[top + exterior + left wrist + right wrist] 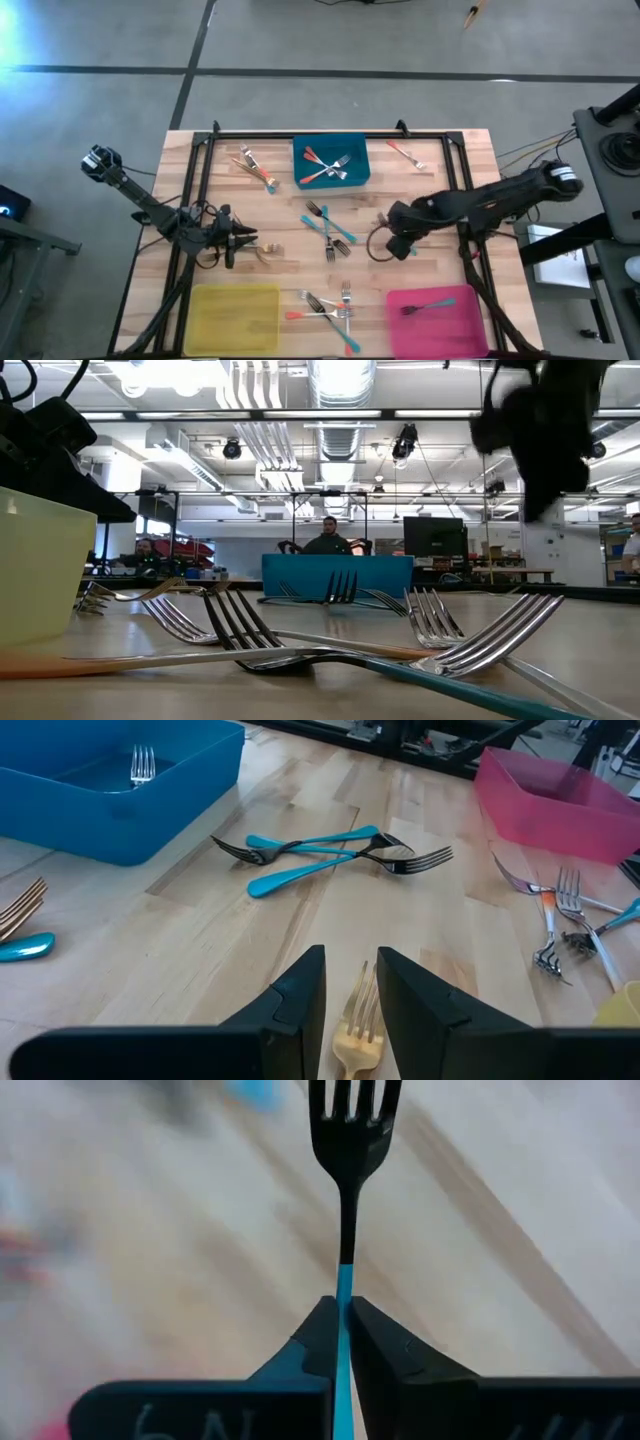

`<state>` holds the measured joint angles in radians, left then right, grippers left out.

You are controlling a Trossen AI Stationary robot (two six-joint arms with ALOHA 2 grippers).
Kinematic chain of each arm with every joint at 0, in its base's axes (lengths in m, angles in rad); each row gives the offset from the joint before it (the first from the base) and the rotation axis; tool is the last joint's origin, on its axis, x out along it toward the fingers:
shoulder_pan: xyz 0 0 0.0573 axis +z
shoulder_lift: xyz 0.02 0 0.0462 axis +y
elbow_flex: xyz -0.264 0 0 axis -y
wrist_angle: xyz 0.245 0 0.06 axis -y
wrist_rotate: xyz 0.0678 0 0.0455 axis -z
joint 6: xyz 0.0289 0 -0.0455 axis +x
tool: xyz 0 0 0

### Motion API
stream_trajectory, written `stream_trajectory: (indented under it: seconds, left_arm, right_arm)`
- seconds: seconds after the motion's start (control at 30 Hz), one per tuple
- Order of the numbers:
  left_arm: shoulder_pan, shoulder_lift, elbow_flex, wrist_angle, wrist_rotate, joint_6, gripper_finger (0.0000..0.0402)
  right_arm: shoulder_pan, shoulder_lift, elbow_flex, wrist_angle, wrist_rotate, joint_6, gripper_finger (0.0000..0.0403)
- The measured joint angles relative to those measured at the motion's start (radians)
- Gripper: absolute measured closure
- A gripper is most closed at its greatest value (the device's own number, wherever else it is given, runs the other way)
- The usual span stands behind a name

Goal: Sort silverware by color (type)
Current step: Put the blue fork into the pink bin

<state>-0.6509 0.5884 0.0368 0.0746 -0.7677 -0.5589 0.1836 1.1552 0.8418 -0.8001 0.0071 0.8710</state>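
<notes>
Right pincer (pixel 342 1342) clamped on a teal-handled fork (pixel 348 1140), tines pointing away, held over the wood surface (pixel 440 175) just above the pink bin (pixel 440 315). Left pincer (pixel 352 990) fingers apart, pointing over a gold fork (pixel 358 1030), near the yellow bin (pixel 235 318). Further out, crossed teal forks (pixel 320 855) lie mid-surface; the blue bin (pixel 330 162) holds more forks.

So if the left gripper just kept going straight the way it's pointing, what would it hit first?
Probably the crossed teal-handled forks ahead of the left gripper, which points over a gold fork. Bare wood lies between, though depth is hard to judge.
</notes>
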Motion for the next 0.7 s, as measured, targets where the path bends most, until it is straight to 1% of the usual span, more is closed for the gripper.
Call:
stream_trajectory:
  seconds: [0.03,0.13,0.27,0.4,0.5,0.6,0.7]
  left_arm:
    - [0.000,0.000,0.000,0.000,0.000,0.000,0.0325]
    - [0.000,0.000,0.000,0.000,0.000,0.000,0.0325]
    - [0.000,0.000,0.000,0.000,0.000,0.000,0.0325]
    - [0.000,-0.001,0.000,0.000,0.000,0.000,0.0325]
    - [0.000,-0.001,0.000,0.000,0.000,0.000,0.0325]
    - [0.000,-0.001,0.000,0.000,0.000,0.000,0.0325]
    - [0.000,-0.001,0.000,0.000,0.000,0.000,0.0325]
  right_arm:
    - [0.029,-0.029,0.009,0.032,0.006,0.008,0.0393]
    - [0.139,-0.085,0.022,0.050,-0.004,0.058,0.0394]
    - [0.327,-0.098,0.056,0.060,-0.005,0.099,0.0394]
    - [0.519,-0.061,0.074,0.084,-0.011,0.099,0.0393]
    - [0.623,-0.015,0.075,0.077,-0.007,0.116,0.0392]
    - [0.688,0.039,0.072,0.071,-0.008,0.149,0.0392]
    - [0.720,0.090,0.071,0.071,-0.007,0.151,0.0391]
